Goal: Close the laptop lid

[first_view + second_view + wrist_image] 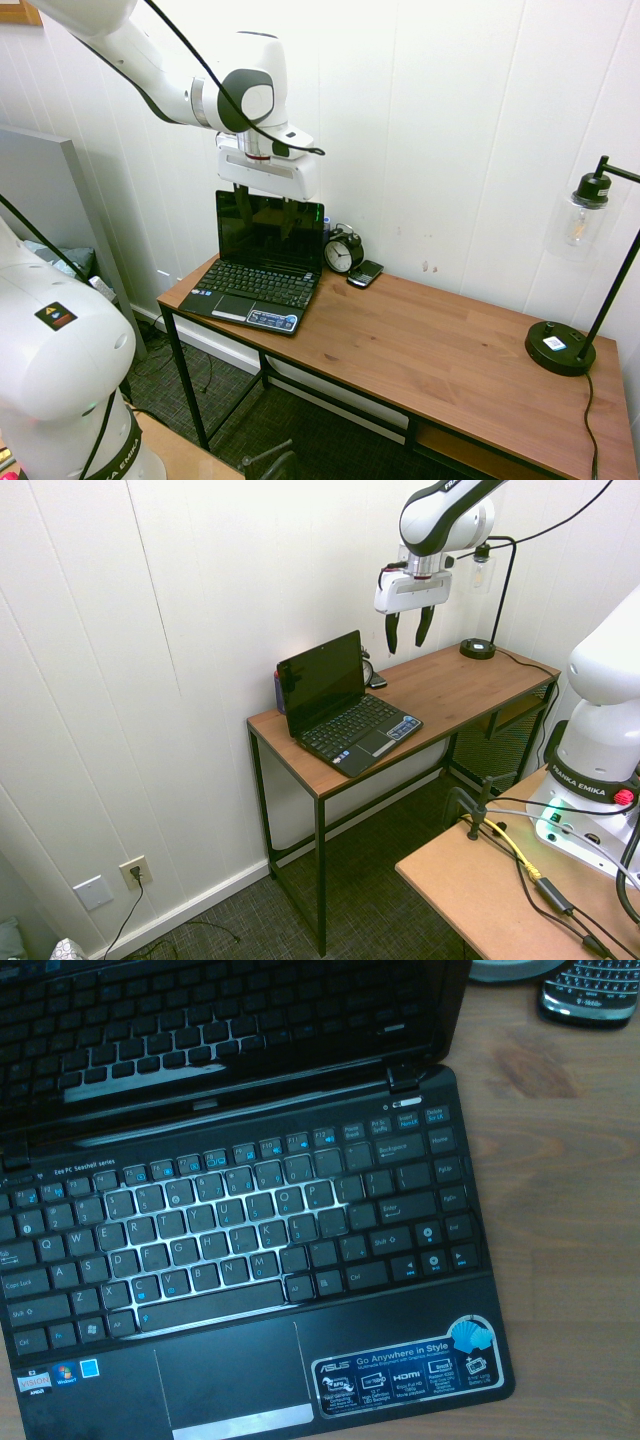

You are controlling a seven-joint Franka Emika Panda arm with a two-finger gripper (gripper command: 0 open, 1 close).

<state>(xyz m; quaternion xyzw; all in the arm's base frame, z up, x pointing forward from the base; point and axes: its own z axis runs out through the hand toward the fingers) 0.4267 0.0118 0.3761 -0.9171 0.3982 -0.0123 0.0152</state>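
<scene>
A small black netbook (262, 285) sits open at the left end of a wooden desk (450, 340). The laptop lid (268, 232) stands nearly upright, its dark glossy screen facing the desk's front edge. The second exterior view shows the lid (320, 680) leaning slightly back. My gripper (409, 630) hangs in the air above the laptop, higher than the lid's top edge, open and empty, with its fingers pointing down. In the first exterior view the gripper (266, 208) lines up with the lid's top edge. The wrist view looks down on the keyboard (250, 1230), the stickered palm rest (400, 1375) and the lid (220, 1030).
A black alarm clock (343, 252) and a black phone (365, 273) sit on the desk beside the laptop, near the white panelled wall. At the far end of the desk stands a black lamp (560, 345). The wall rises directly behind the lid.
</scene>
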